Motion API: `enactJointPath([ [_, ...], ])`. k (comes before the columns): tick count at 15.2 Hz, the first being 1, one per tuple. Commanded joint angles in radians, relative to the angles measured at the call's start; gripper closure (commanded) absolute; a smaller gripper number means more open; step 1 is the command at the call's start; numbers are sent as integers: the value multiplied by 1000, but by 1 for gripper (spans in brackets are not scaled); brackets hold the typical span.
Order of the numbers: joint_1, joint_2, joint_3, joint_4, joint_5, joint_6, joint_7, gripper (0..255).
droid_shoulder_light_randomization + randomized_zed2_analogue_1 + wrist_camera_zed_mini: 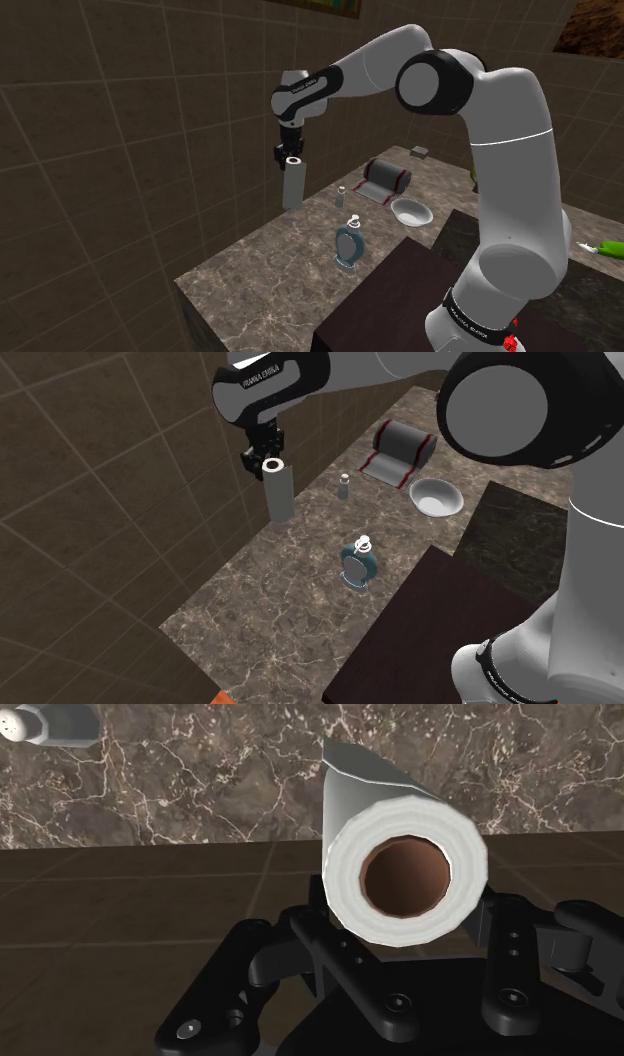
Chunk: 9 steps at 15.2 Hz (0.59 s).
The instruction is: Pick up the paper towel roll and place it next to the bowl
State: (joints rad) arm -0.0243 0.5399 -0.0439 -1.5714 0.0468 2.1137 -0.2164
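Dark veined marble is covering the bench (260,290), and a brown tiled wall (120,150) is rising right behind it. You are looking at the end effector (290,154) pointing straight down over the wall side of the bench, toward the shoulder view's left. It is pinching the paper towel roll (293,185) by the upper end. The roll is sitting upright directly beneath the end effector, with its top tucked between the two black fingers (508,939).

In the wrist view the roll's open end and brown core are facing you. The fingers are pressing in on either side of it, and a loose flap of sheet is sticking off near the far end. You cannot tell whether the roll's lower end is touching the bench or hovering just over it.

The white bowl (410,211) is lying well apart from the roll, toward the shoulder view's right and near the dark stand (400,295). A small grey bottle (341,196) is standing between roll and bowl, nearer the roll. A rolled dark mat with red edging (385,180) is lying behind the bowl, by the wall. A blue dispenser (350,246) is standing nearer the bench's front edge.
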Motion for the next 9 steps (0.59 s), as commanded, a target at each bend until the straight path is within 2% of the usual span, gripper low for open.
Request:
enactJointPath([
  [1, 0, -12, -1, 11, -1, -23, 1, 255],
  [9, 0, -50, -2, 62, -4, -112, 4, 255],
])
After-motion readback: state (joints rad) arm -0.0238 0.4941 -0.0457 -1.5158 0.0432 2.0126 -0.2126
